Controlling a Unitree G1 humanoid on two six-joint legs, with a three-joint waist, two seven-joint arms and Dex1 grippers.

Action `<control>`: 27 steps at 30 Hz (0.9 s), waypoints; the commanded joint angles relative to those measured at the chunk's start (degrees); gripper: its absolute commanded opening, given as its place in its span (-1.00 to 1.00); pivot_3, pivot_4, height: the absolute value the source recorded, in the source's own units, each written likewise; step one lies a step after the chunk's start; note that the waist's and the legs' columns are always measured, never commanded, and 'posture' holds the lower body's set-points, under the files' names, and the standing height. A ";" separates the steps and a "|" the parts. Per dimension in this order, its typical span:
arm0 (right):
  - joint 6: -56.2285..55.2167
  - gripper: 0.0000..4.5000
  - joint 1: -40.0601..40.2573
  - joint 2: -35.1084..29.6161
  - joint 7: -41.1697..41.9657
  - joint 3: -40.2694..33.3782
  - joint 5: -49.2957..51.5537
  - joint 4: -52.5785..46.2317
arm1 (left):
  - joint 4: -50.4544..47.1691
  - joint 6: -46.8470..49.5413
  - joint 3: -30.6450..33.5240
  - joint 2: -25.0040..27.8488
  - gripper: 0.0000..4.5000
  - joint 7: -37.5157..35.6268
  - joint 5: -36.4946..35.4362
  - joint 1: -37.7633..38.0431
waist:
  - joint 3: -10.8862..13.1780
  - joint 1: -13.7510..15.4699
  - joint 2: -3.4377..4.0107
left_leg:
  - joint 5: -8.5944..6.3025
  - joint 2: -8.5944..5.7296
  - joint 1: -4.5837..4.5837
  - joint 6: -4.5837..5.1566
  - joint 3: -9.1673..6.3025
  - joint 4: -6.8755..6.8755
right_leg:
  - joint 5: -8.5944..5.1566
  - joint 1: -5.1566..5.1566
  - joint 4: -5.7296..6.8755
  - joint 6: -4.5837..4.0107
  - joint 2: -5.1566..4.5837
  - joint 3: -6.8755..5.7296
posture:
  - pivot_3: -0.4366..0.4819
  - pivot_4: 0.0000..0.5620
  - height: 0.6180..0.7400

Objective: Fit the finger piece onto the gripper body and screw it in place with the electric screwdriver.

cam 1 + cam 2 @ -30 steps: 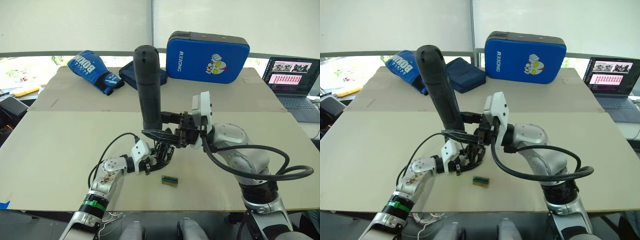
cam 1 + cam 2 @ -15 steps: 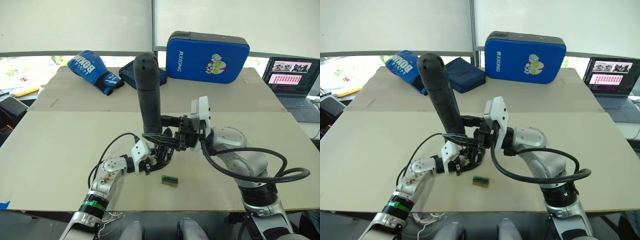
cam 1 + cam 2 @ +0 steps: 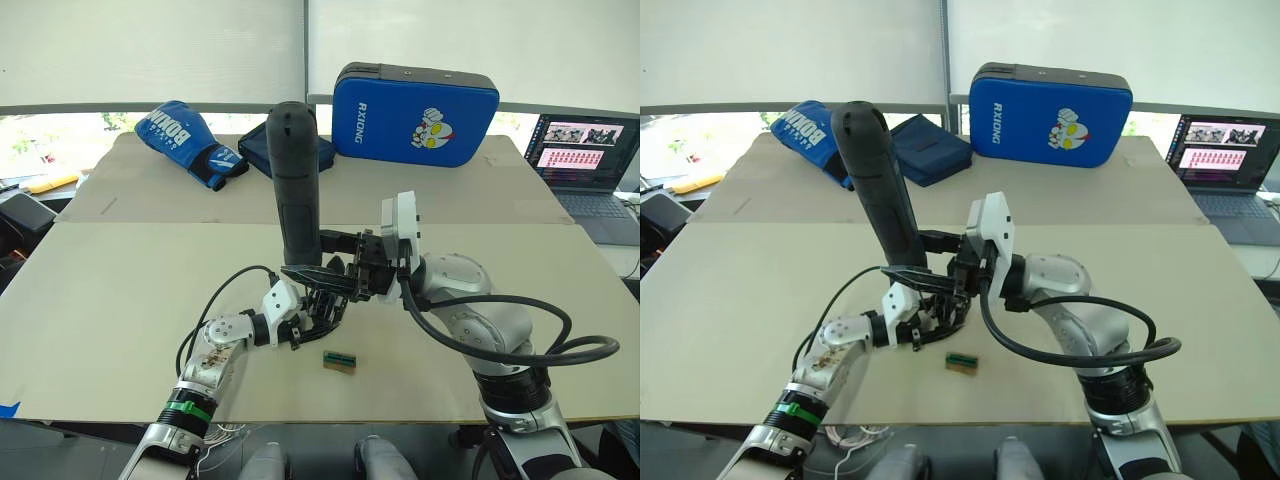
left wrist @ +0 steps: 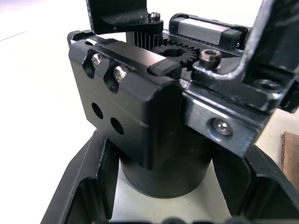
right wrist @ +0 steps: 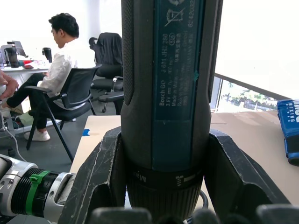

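Screwdriver (image 3: 296, 180), clamped upright in the right gripper (image 3: 345, 272), sits over the body (image 4: 140, 116) gripped left (image 3: 318, 312); screwing apparently underway.

Quick count of what's on the table (image 3: 120, 300): one electric screwdriver (image 3: 296, 180), standing upright over the one gripper body (image 4: 140, 107). Just beside the gripper body, toward the robot, one small tan block with a green top (image 3: 341, 361). Well behind the screwdriver there's one blue boxing glove (image 3: 188, 142), one dark blue pouch (image 3: 930, 148), and one blue strike pad (image 3: 415, 113). One laptop (image 3: 585, 160) beside the pad. One seated person (image 5: 56, 79) in the right wrist view.
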 commanded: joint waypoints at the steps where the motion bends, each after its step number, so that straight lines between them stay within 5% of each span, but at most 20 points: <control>1: -2.39 -0.15 -1.98 0.30 0.02 -2.28 0.77 -2.10 | 1.74 0.68 -1.91 -0.11 0.03 -0.81 0.96 0.87 | 0.00 0.01 0.00 | 0.00 0.00 0.00 0.00 0.00 0.00 | 0.00 0.00 0.00 0.00 0.00 0.00 | -0.05 -0.47 1.00; 27: -3.54 -0.15 -1.18 0.01 0.46 -2.70 -0.24 -1.32 | 1.75 0.48 -2.07 -0.15 0.03 -0.80 0.99 1.27 | 0.00 0.02 0.00 | 0.00 0.00 0.00 0.00 0.00 0.00 | 0.00 0.01 0.00 0.00 0.00 0.00 | -0.05 -0.47 1.00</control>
